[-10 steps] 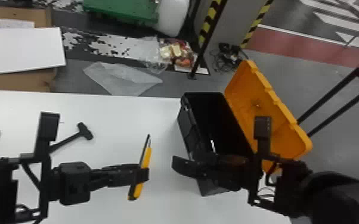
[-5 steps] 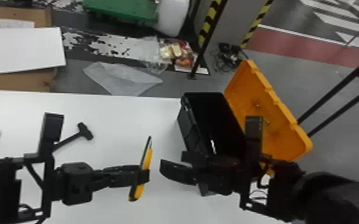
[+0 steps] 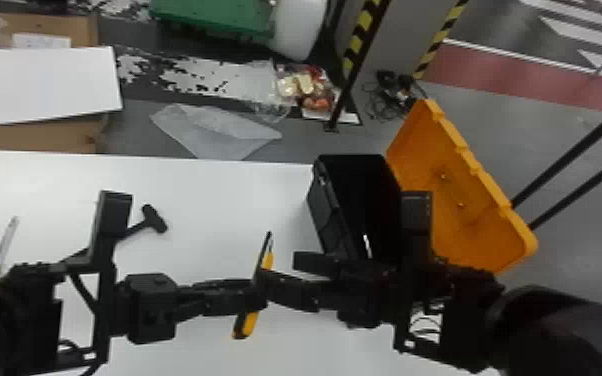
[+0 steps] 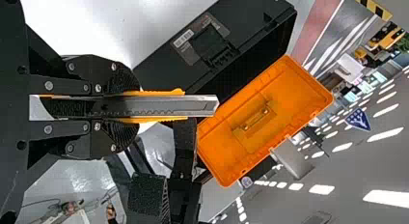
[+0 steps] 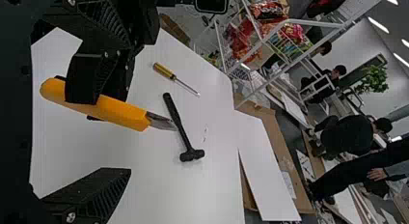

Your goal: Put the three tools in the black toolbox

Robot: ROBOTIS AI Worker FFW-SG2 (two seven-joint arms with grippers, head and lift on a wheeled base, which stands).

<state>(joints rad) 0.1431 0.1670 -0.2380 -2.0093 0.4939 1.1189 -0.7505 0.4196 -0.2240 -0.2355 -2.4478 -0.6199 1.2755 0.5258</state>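
Yellow against black — clamps the utility knife [image 3: 247, 325] in the left claw [image 3: 259, 296], holds the right claw [image 3: 282, 274] spread apart beside it.

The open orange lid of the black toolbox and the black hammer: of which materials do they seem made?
The orange lid looks like moulded hard plastic with a soft sheen: its ribs and rim share one colour. The black hammer is less sure: its head looks like dark-coated metal, dull and even; its equally black handle could be rubber or plastic.
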